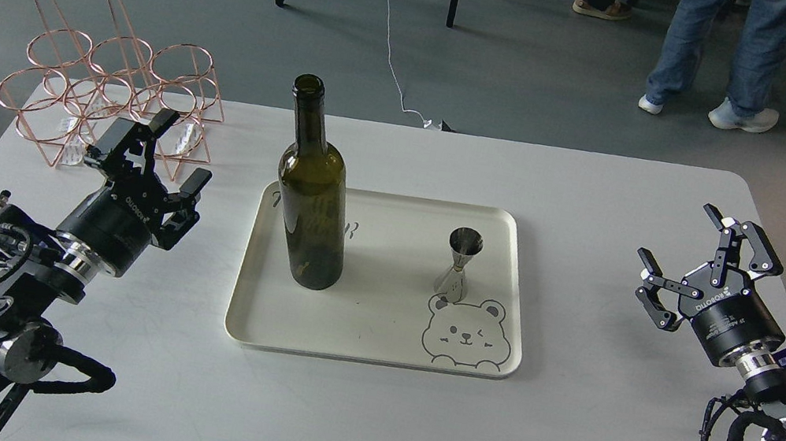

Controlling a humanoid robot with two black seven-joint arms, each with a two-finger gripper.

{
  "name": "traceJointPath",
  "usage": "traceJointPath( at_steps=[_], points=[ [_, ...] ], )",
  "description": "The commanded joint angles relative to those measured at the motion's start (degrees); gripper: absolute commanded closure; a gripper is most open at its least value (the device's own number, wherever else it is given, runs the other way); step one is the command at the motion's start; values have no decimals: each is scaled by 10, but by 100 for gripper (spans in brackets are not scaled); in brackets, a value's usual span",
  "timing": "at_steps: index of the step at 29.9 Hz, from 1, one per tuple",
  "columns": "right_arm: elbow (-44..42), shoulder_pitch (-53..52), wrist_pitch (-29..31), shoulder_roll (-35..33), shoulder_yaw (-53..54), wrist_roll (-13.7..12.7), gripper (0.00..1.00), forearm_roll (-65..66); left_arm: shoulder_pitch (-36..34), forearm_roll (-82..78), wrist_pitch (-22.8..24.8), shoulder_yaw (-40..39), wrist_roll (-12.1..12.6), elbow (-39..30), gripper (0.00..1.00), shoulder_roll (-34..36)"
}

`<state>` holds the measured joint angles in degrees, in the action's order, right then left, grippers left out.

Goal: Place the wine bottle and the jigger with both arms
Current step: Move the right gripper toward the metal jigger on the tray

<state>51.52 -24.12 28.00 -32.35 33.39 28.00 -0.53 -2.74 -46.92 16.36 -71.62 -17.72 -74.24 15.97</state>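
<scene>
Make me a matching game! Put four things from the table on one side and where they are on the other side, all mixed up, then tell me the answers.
Things:
1. tall dark green glass wine bottle
2. small shiny silver metal jigger
3. copper wire bottle rack
4. right black two-finger pincer

Places:
A. far left corner of the white table
B. open, off the cream tray, at the table's right side
C. upright on the tray's left part
D. upright on the tray, just above the bear drawing

Pairs: 1-C, 2-D, 3-A, 4-B
</scene>
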Motion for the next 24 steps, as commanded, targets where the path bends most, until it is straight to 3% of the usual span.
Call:
traceJointPath(
  at_steps=[1,8,13,19,24],
  points=[
    [0,0,0,0,0,0,1,0,1,-1,1,3,0,-2,2,2],
    [-9,13,0,-12,12,0,1,1,0,15,8,6,-1,3,2,6],
    [-4,7,0,-65,5,0,1,22,-4,18,8,4,-3,3,2,13],
    [32,-23,0,-76,11,0,1,280,-4,19,12,7,-3,-2,2,15],
    [124,-23,0,-94,23,0,1,457,-3,19,10,7,-2,-3,2,13]
  ],
)
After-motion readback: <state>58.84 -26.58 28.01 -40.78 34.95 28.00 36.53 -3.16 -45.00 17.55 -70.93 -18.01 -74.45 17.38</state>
